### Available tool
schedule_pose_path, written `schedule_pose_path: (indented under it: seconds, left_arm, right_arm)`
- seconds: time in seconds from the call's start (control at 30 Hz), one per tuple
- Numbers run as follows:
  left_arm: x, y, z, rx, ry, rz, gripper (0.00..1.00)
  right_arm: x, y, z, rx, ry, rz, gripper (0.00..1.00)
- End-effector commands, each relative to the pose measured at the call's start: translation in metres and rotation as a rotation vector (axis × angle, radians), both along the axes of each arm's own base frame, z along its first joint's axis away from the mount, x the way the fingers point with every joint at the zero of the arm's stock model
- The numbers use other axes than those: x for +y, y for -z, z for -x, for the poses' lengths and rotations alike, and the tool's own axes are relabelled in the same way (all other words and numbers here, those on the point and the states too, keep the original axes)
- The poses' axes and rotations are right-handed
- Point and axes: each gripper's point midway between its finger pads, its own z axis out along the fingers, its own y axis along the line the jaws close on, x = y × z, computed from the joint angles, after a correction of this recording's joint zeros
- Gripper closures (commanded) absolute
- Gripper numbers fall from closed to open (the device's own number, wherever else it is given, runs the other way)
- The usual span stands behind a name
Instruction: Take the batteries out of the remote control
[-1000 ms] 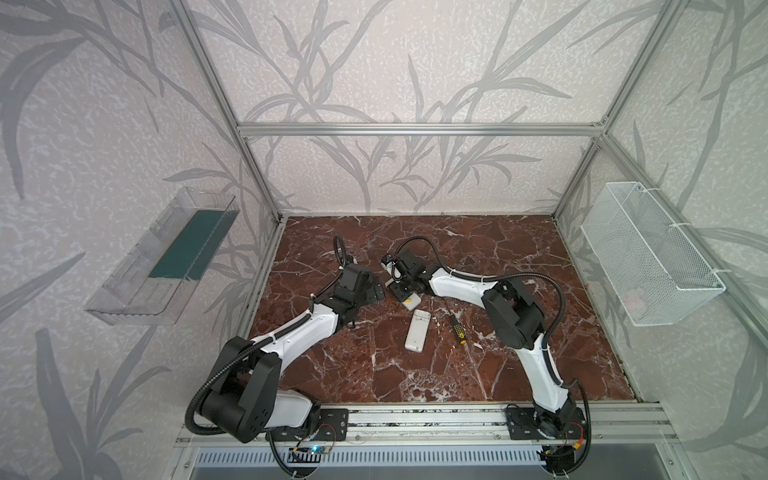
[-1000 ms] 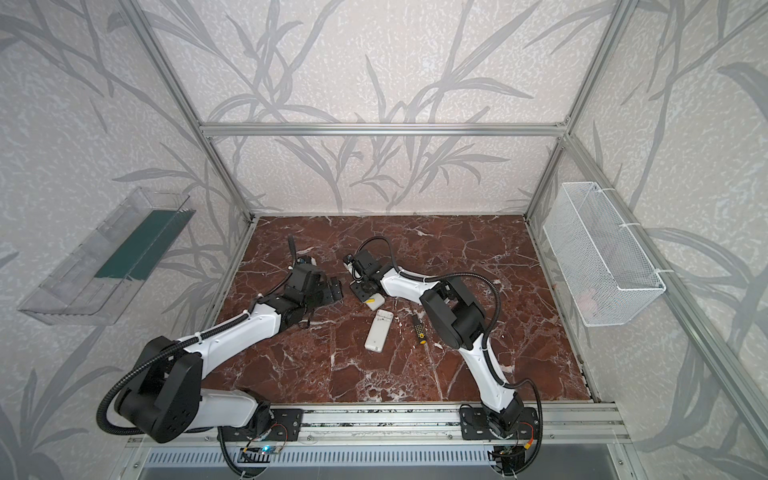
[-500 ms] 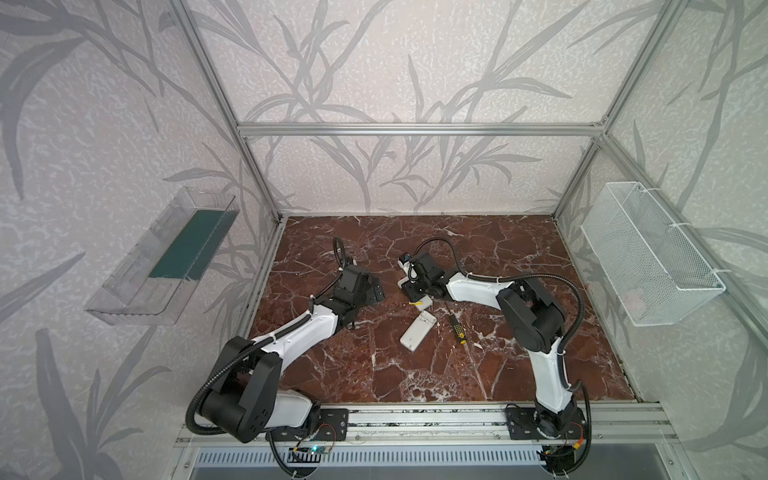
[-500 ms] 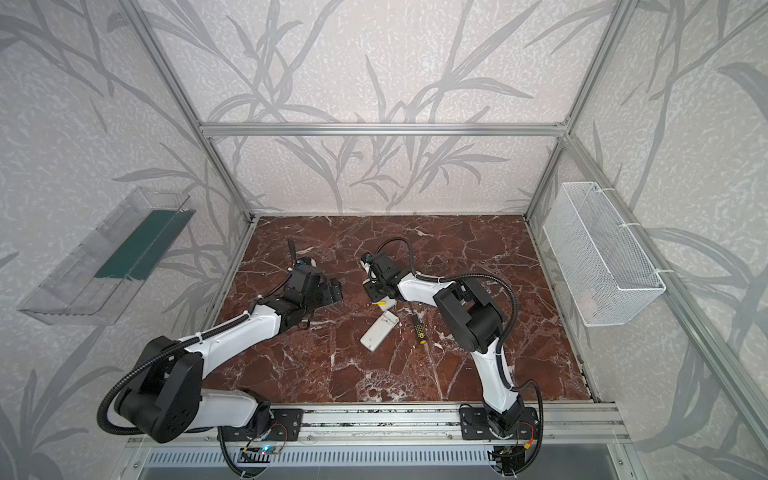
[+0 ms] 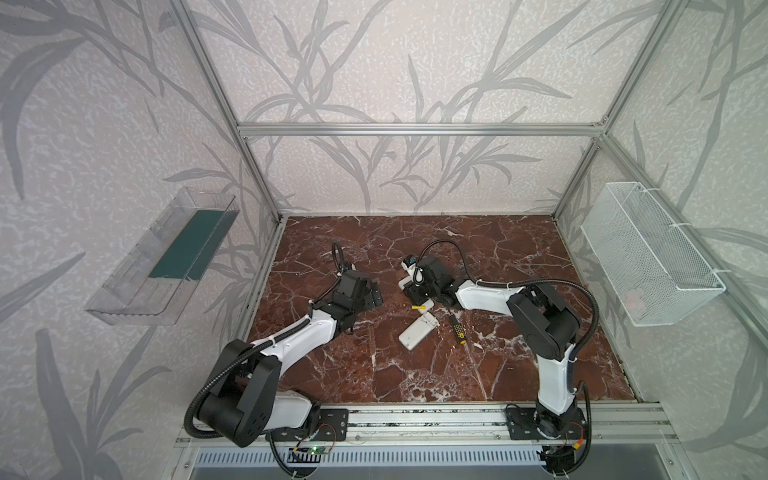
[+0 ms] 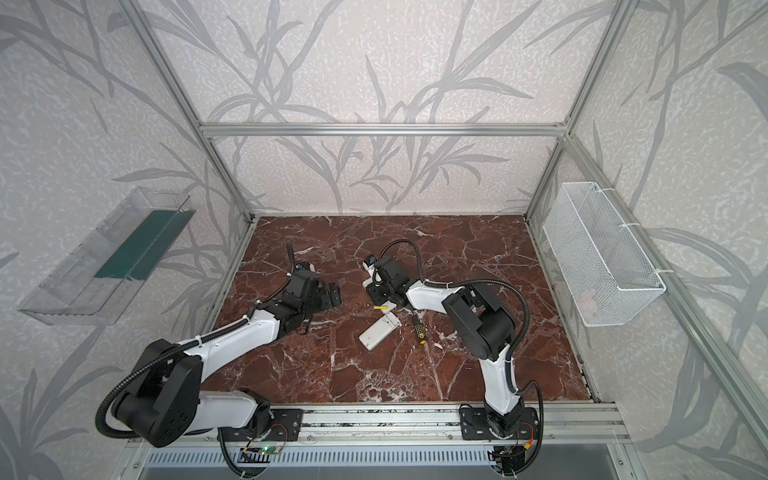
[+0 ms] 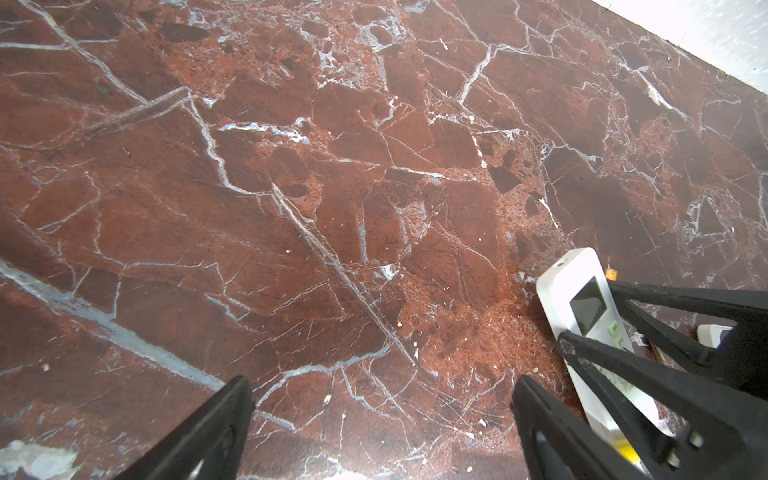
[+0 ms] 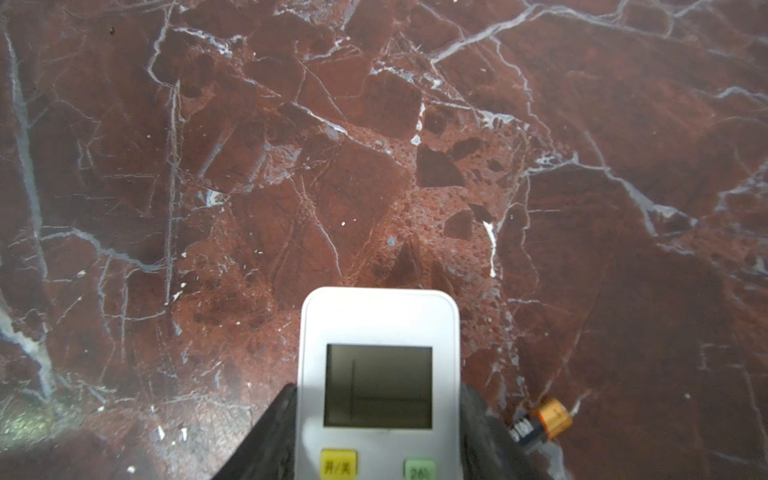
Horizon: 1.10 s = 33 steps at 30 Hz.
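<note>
- The right claw (image 8: 378,392) is clamped across the sides of the held remote (image 8: 379,320). The screen faces up, so the battery bay on its back faces the table (image 5: 478,249). I cannot tell whether any battery is left inside.
- In both top views, one yellow battery (image 5: 419,307) lies loose on the table. It sits just on the near side of the right claw, between it and the loose remote (image 5: 417,332). Its long axis runs left to right.
- The right wrist view shows an orange-capped battery (image 8: 550,415) with a darker body. It lies on the table just beside one finger of the right claw.
- The right arm is much the nearer, but its claw is full.
- The left claw (image 7: 380,386) is spread wide and empty over bare table, off to the left of the batteries.
- My guess is that the free left claw would have to travel right and close across the yellow battery from far and near.
- The batteries are slim, smooth and round, so they would likely roll if nudged.
- A screwdriver (image 5: 457,331) lies just right of the loose remote.
</note>
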Motion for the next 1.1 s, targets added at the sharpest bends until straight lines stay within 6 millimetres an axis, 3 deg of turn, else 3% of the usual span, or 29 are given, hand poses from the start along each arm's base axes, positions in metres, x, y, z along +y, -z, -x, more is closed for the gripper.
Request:
schedule_pose_path:
  seconds: [0.0, 0.5, 0.87, 1.07]
  left_arm:
    - [0.004, -0.006, 0.000, -0.021, -0.019, 0.008, 0.02]
    - [-0.026, -0.011, -0.006, -0.121, 0.164, 0.064, 0.00]
    - [-0.069, -0.043, -0.014, -0.311, 0.409, 0.145, 0.00]
    - [-0.097, -0.065, 0.001, -0.438, 0.581, 0.189, 0.01]
  right_arm:
    - [0.005, -0.039, -0.010, -0.098, -0.013, -0.088, 0.46]
    - [0.005, -0.055, -0.016, -0.125, -0.023, -0.127, 0.45]
    - [0.007, -0.095, -0.013, -0.112, -0.031, -0.277, 0.45]
    - [0.000, -0.116, -0.009, -0.120, -0.033, -0.297, 0.45]
